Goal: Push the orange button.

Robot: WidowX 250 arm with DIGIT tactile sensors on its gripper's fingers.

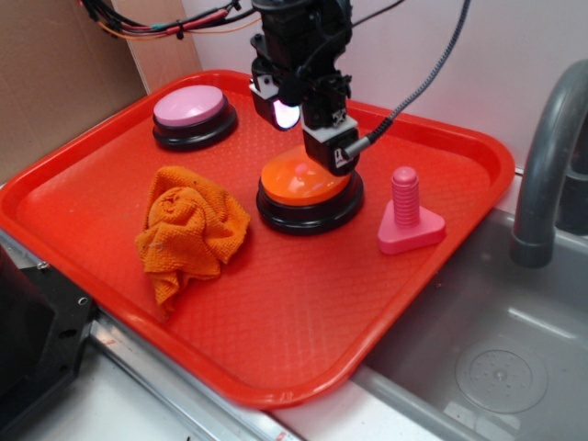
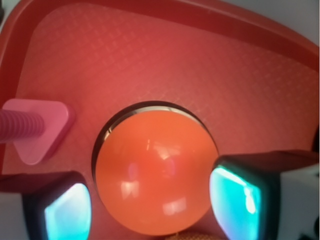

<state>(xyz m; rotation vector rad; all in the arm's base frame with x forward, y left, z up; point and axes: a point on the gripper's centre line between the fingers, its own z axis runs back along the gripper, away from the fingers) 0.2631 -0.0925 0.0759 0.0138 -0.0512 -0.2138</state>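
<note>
- The button (image 2: pixel 152 182) is looking stiff and glossy, so slippery; pressing the dome's middle seems best.
- The fingers (image 2: pixel 235 195) are standing apart, just above it.

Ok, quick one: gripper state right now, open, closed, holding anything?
Gripper: open, holding nothing. Its two fingers sit apart on either side of the glossy orange domed push button on its black base, right above the dome.
</note>
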